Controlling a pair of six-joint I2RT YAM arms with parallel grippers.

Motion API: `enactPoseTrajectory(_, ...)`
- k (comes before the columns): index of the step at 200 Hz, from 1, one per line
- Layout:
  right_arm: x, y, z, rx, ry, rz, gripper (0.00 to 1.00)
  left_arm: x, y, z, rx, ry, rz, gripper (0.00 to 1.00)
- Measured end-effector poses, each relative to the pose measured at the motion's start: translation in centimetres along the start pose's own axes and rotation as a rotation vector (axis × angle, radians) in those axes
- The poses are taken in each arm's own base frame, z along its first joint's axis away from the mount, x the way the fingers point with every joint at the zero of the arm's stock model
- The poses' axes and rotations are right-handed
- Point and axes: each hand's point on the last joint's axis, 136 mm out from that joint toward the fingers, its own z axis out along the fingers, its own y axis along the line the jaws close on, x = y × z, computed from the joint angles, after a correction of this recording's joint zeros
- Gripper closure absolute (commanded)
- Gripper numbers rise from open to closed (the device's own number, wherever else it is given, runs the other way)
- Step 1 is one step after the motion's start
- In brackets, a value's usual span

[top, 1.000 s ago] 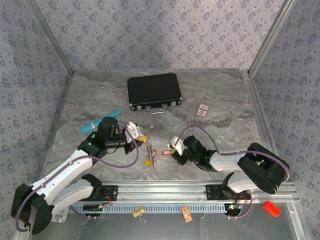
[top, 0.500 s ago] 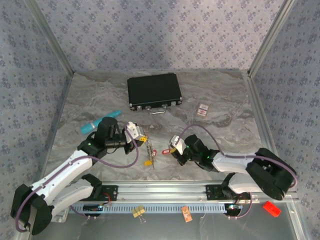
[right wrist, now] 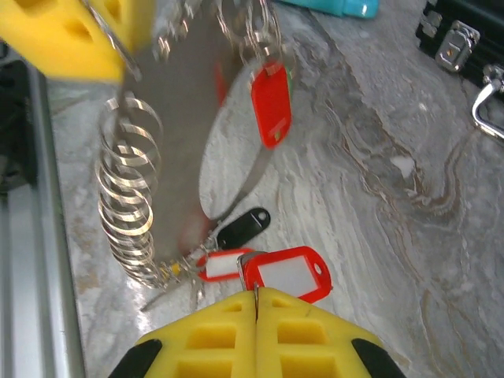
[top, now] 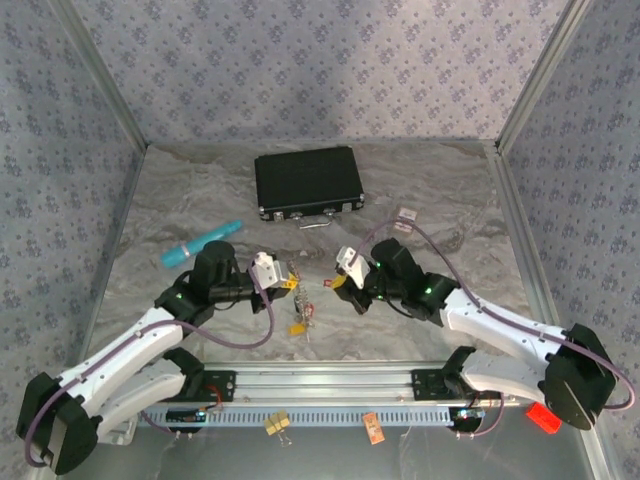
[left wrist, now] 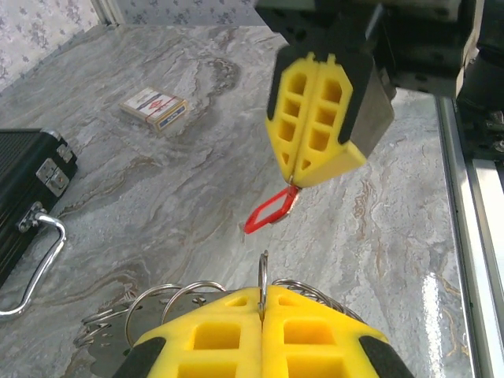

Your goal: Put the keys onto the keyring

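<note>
Keys are well apart from the closed black case.

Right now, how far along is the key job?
Done: each gripper has its piece. In hand: the left gripper pinches the keyring, the right gripper a red-tagged key, held near it. Left: threading it; other tagged keys are already attached.

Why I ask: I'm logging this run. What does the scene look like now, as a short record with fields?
left gripper: shut, pinching a thin metal ring
right gripper: shut on red key tag
gap: the two grippers face each other, tag apart from the ring
below left gripper: more rings and tags hanging
background: black case, teal tube
</note>
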Motion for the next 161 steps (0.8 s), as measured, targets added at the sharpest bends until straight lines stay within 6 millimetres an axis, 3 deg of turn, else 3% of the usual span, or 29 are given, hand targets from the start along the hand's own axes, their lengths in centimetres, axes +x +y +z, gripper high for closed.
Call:
enactPoseTrajectory(34,-3.0,1.3,-0.7,-0.086,0.003,-0.027,1.00,-0.1,-0.9,0.5,0.009,0.012,0.064,1.00)
enactPoseTrajectory(64,-4.4,2.4,-0.5,-0.178,0.034,-0.024,1.00,0.0,-1.3,0.8,0.002,0.031,0.122,1.00)
enactPoseTrajectory(161,-4.3,4.3,0.6,-0.309,0.145,-0.010,1.00,0.8,-1.2,1.0,-0.026,0.077,0.176,1.00)
